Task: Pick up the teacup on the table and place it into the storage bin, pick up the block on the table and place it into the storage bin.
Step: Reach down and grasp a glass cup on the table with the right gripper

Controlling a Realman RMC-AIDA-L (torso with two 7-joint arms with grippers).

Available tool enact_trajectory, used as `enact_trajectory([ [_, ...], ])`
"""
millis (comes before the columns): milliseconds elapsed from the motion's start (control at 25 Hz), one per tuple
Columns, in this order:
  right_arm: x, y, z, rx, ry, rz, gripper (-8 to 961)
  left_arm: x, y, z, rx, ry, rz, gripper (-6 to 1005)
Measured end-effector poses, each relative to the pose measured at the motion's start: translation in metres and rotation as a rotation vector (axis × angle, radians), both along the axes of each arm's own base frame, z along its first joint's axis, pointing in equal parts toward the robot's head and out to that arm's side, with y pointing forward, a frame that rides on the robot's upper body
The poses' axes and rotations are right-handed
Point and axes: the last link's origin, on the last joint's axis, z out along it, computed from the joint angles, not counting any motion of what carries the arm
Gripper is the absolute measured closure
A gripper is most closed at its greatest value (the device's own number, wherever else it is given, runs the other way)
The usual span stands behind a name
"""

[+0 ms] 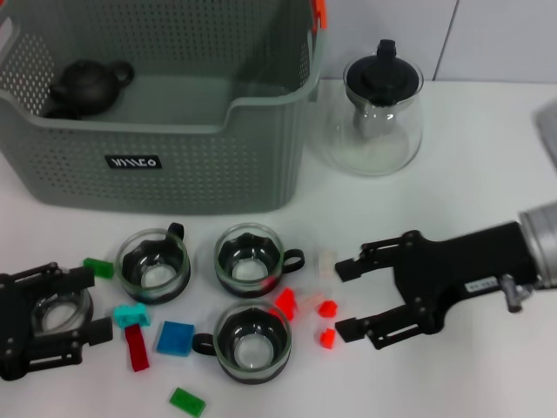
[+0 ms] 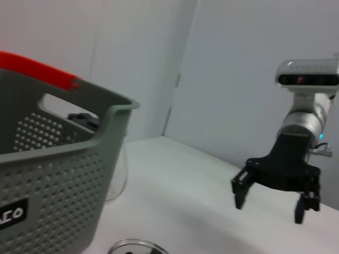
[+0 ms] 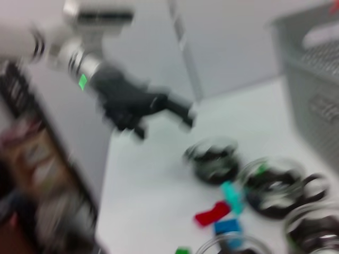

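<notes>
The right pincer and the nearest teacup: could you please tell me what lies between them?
In the head view, small red blocks lie between the right pincer and the front teacup, on the table.

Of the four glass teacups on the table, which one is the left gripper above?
The glass teacup farthest to the robot's left, alone below the open fingers of the left gripper; the other three stand free, below the storage bin.
</notes>
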Motion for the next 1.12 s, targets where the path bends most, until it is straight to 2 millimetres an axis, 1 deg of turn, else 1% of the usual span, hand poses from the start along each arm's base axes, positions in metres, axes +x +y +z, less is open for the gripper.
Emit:
enact_trajectory([
  [160, -0.045, 0.014, -0.002, -0.043, -0.214, 0.124, 106, -0.004, -0.004, -0.002, -0.008, 0.004, 0.024, 190],
  [240, -0.066, 0.021, -0.003, -0.032, -0.314, 0.187, 127, -0.004, -0.005, -0.004, -0.013, 0.002, 0.029, 190],
  [320, -0.088, 0.027, -0.005, -0.014, -0.397, 0.254, 127, -0.004, -0.006, -0.005, -0.014, -0.003, 0.033, 190],
  [440, -0.112, 0.030, -0.010, -0.010, -0.448, 0.324, 128, -0.005, -0.008, -0.006, -0.014, -0.007, 0.041, 190],
  [520, -0.124, 0.027, -0.018, -0.032, -0.476, 0.374, 128, -0.006, -0.009, -0.007, -0.016, -0.012, 0.045, 191],
  [600, -0.130, 0.019, -0.030, -0.068, -0.512, 0.438, 128, -0.006, -0.010, -0.009, -0.018, -0.021, 0.049, 191],
  [680, -0.132, 0.009, -0.044, -0.096, -0.550, 0.505, 129, -0.006, -0.010, -0.010, -0.019, -0.025, 0.053, 191],
  [840, -0.128, -0.001, -0.069, -0.079, -0.589, 0.594, 129, -0.006, -0.007, -0.011, -0.016, -0.026, 0.054, 191],
  [960, -0.125, -0.009, -0.081, -0.074, -0.580, 0.634, 130, -0.005, -0.006, -0.012, -0.017, -0.031, 0.055, 191],
  [1120, -0.126, -0.017, -0.091, -0.079, -0.524, 0.669, 130, -0.005, -0.005, -0.012, -0.014, -0.033, 0.055, 191],
])
